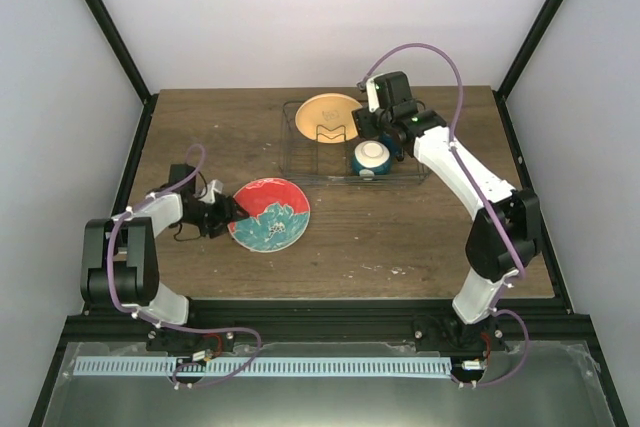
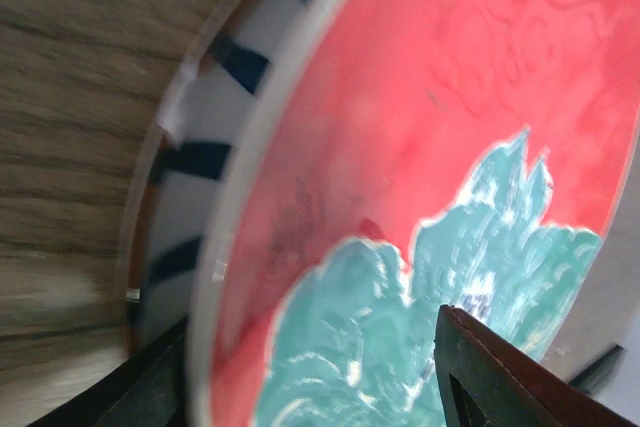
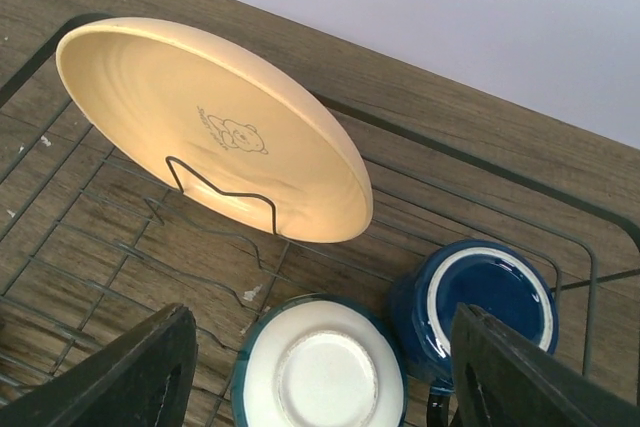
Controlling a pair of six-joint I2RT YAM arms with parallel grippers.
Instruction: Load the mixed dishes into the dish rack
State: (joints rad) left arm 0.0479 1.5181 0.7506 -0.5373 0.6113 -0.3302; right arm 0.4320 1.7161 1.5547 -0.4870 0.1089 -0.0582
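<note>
Your left pincer (image 1: 228,214) is the working one. Its jaws stand wide, one finger under the left rim of the floral plate (image 1: 272,213) and the other over its face. I see neither pressing, so it grips nothing yet.

Close on that rim and you hold a broad glazed disc by one edge only. I expect it to pivot or slide out of the fingers as it rises, more so if you tip it upright quickly. The lower finger looks to have little room between rim and bench (image 1: 400,237), so a low push could shove the plate away rather than catch it.

Farther off, your right pincer (image 3: 322,312) hangs over the rack (image 1: 296,162), jaws wider still and empty, just above the bowl (image 3: 322,372) and mug (image 3: 485,297). It stands where the plate must go. Swing in now and the arms may clash, or knock the yellow plate (image 3: 210,117) off its divider.

The floral plate lies left of centre on the bench, right by the rack's front left corner, and is one of two dishes not loaded. Its face is glossy red with a teal flower, and the plate beneath it is white with dark blue strokes. In the rack, the yellow plate leans on a wire divider at the back left, while the bowl and mug sit side by side at the near right.
</note>
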